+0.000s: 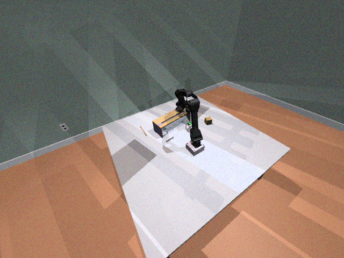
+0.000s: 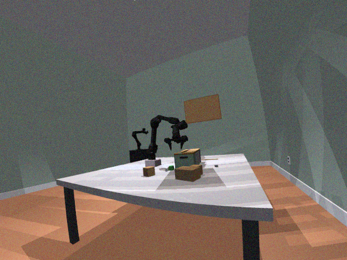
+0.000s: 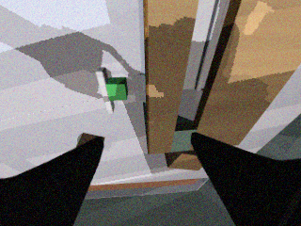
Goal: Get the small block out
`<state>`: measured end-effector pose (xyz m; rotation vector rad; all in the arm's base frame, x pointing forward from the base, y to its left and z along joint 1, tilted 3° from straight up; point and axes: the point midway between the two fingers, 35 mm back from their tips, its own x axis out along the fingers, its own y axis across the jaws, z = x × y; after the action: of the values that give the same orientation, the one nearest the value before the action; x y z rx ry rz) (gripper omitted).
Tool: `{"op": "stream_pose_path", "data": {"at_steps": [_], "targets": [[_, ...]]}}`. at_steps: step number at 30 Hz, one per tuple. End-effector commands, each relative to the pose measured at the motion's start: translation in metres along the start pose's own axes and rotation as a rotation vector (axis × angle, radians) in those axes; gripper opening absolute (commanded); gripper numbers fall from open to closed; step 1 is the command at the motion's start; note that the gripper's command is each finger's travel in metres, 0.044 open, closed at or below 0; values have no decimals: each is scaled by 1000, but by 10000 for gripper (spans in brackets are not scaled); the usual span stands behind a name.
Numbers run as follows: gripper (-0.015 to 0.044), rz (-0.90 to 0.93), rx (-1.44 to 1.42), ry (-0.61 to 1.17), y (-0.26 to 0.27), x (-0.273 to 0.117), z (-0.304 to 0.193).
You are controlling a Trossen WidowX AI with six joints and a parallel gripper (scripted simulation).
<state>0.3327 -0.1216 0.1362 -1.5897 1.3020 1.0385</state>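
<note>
One green block (image 1: 190, 123) (image 2: 171, 168) (image 3: 117, 89) sits outside the box (image 1: 170, 120) (image 2: 187, 158) (image 3: 165, 85), on the bench (image 1: 194, 188) (image 2: 168, 193) (image 3: 47, 113), nearer its back edge than its front corner in the top view. The claw (image 2: 175, 148) (image 3: 148, 138) hangs above, wide and holding nothing.

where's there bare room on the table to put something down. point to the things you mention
Bare patches: the broad stretch in front of the arm's base (image 1: 191, 150) (image 2: 151, 162), out to the near table edge, and the stretch between the small wooden cube (image 1: 208, 120) (image 2: 148, 171) and the right-hand table corner. Crowded: beside the box (image 1: 157, 129) (image 2: 183, 160) (image 3: 165, 94), where the green block (image 1: 190, 123) (image 2: 171, 168) (image 3: 117, 89) lies under the arm.
</note>
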Motion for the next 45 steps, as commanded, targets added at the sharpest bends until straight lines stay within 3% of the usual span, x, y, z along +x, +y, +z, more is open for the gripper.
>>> {"op": "stream_pose_path", "data": {"at_steps": [1, 7, 9, 12, 27, 34, 45], "targets": [[400, 9, -3, -3, 0, 4, 1], [400, 9, -3, -3, 0, 4, 1], [348, 6, 70, -10, 1, 4, 0], [285, -1, 381, -37, 5, 5, -3], [285, 95, 2013, -222, 23, 8, -19], [285, 266, 2739, -309, 29, 8, -22], [285, 627, 3529, -356, 36, 6, -26]]}}
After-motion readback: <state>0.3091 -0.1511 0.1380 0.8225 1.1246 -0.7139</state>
